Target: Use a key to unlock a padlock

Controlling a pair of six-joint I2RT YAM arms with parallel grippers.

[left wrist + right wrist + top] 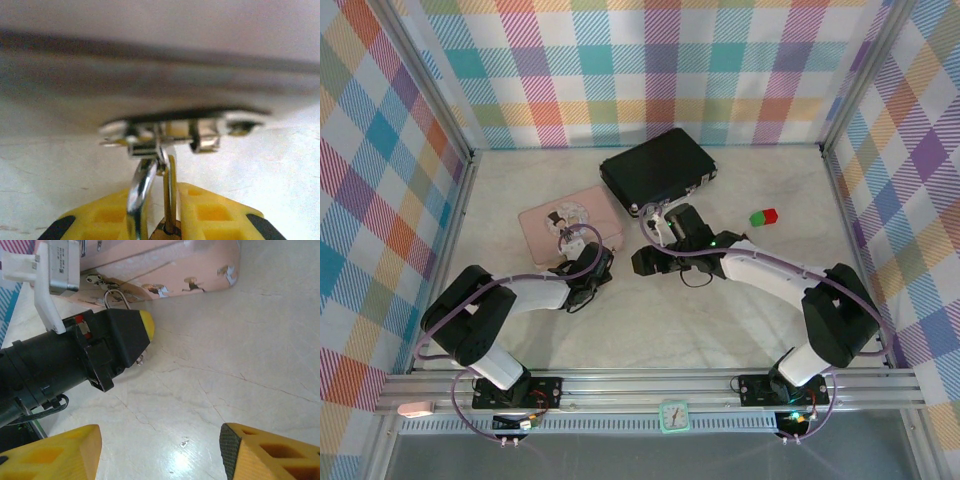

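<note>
In the left wrist view the padlock's silver shackle (144,182) hangs through the metal hasp (182,129) on the near edge of the pink box (570,226). Its brass body (167,231) sits low between my yellow fingers (215,212). My left gripper (159,192) is shut on the padlock, one finger on each side. From the right wrist view, the same shackle (116,297) runs from the box into the left gripper's black and yellow tip (135,332). My right gripper (160,440) is open above bare table, just right of the left one. The key is in the padlock.
A black case (657,168) lies behind the pink box, close to the right wrist. A green-and-red block (763,216) sits further right. A small silver bit (140,360) pokes out under the left gripper; I cannot tell what it is. Checked walls close off three sides.
</note>
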